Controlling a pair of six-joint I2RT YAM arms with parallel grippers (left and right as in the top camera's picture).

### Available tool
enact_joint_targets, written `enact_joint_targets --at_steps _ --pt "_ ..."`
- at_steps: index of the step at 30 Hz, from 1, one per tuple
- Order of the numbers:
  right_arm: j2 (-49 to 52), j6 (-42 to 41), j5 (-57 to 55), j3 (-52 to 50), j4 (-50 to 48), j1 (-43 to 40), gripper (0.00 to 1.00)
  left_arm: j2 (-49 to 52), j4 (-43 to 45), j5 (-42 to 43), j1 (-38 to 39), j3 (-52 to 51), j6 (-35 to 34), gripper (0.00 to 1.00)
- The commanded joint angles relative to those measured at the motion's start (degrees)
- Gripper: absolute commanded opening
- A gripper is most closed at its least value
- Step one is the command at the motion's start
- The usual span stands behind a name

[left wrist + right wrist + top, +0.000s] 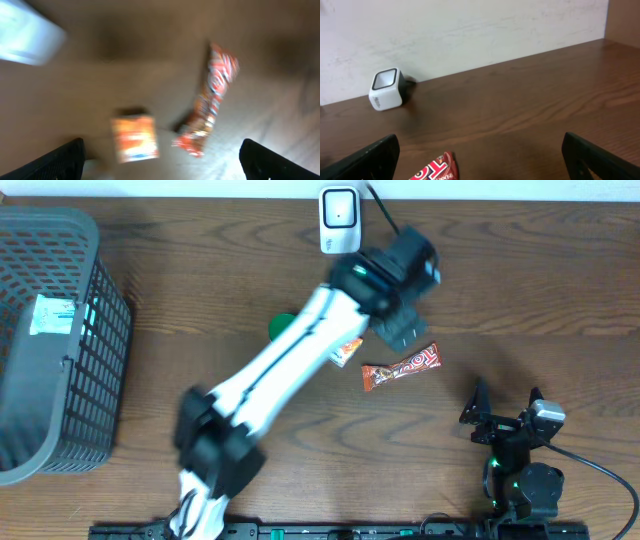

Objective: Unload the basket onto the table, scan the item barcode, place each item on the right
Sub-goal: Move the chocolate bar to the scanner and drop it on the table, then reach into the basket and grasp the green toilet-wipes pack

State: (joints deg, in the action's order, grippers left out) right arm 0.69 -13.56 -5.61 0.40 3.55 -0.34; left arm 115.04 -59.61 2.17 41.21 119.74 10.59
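A red and orange candy bar [401,366] lies flat on the wooden table right of centre. A small orange packet [347,352] lies just left of it, partly under my left arm. The white barcode scanner [340,220] stands at the back edge. My left gripper [403,328] hovers above the bar, open and empty. The blurred left wrist view shows the bar [210,100] and the packet [134,138] below its spread fingers [65,160]. My right gripper [506,405] rests open at the front right. Its wrist view shows the scanner [386,89] and the bar's end [436,170].
A grey mesh basket [100,370] stands at the left edge with a white packet [52,315] inside. A green round object [283,327] shows behind my left arm. A black cable runs from my left gripper toward the back wall.
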Motion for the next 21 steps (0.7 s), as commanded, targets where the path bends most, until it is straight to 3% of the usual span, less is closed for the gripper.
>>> enact_joint_targets --at_steps 1,6,11,14,16,21 --pt "-0.20 -0.09 -0.07 -0.09 0.13 0.76 0.99 -11.61 -1.01 -9.22 -5.86 4.70 -0.33 0.98" --pt "-0.20 -0.09 -0.07 -0.09 0.13 0.76 0.99 -22.27 -2.62 -9.31 -21.55 4.68 -7.26 0.98" --pt "-0.20 -0.09 -0.07 -0.09 0.13 0.76 0.99 -27.52 -6.56 -8.68 -46.93 4.68 -24.81 0.98" --pt "-0.20 -0.09 -0.07 -0.09 0.13 0.76 0.99 -27.08 -8.98 -5.46 -59.14 3.98 -31.41 0.98" --pt "-0.20 -0.09 -0.07 -0.09 0.13 0.76 0.99 -26.03 -10.01 -2.89 -64.89 2.64 -33.55 0.98" --pt "-0.20 -0.09 -0.07 -0.09 0.13 0.76 0.99 -22.27 -8.79 -2.82 -70.69 -1.53 -33.97 0.98"
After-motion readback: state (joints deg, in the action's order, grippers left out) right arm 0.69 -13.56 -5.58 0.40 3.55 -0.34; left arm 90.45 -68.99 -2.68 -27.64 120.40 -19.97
